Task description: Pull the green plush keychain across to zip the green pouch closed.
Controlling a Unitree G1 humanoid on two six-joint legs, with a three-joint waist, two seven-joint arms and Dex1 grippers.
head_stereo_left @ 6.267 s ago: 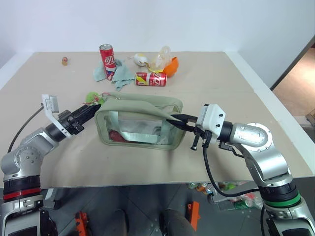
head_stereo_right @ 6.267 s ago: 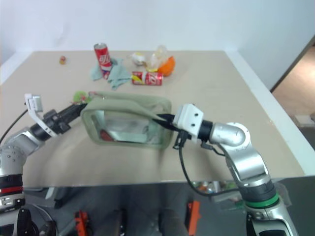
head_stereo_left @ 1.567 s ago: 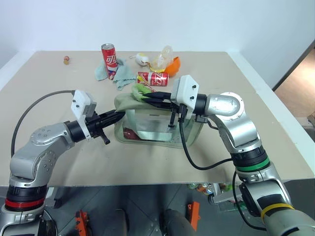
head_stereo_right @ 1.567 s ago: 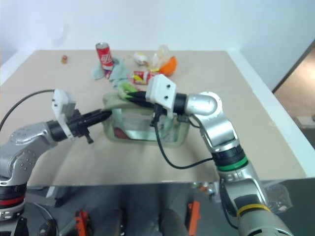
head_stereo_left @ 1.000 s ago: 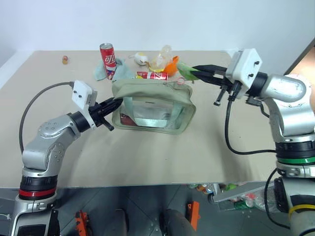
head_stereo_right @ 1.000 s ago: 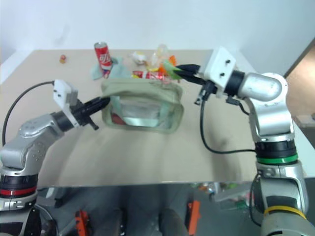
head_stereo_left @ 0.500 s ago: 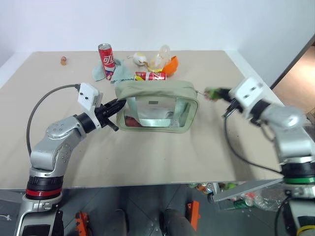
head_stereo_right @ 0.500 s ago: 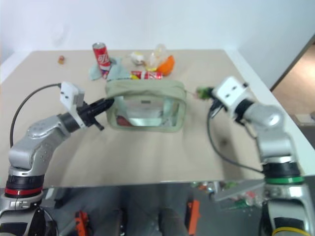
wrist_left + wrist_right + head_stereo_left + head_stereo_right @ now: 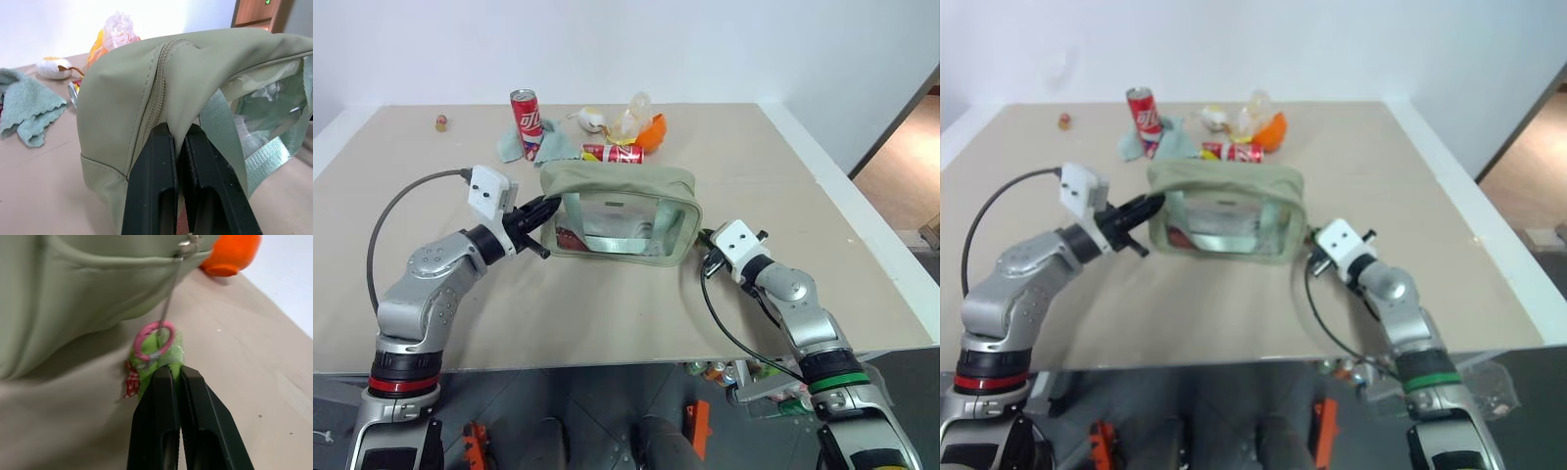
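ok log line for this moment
left hand: shut on green pouch | right hand: shut on green plush keychain | zipper: closed

Two red cans sit near the far edge of the table [image 9: 724, 294]; the upright red can [image 9: 525, 116] carries white lettering down its side, too small to make out; the red can lying on its side [image 9: 612, 153] also carries white markings that cannot be read; no other text, number or sign shows on anything else there.
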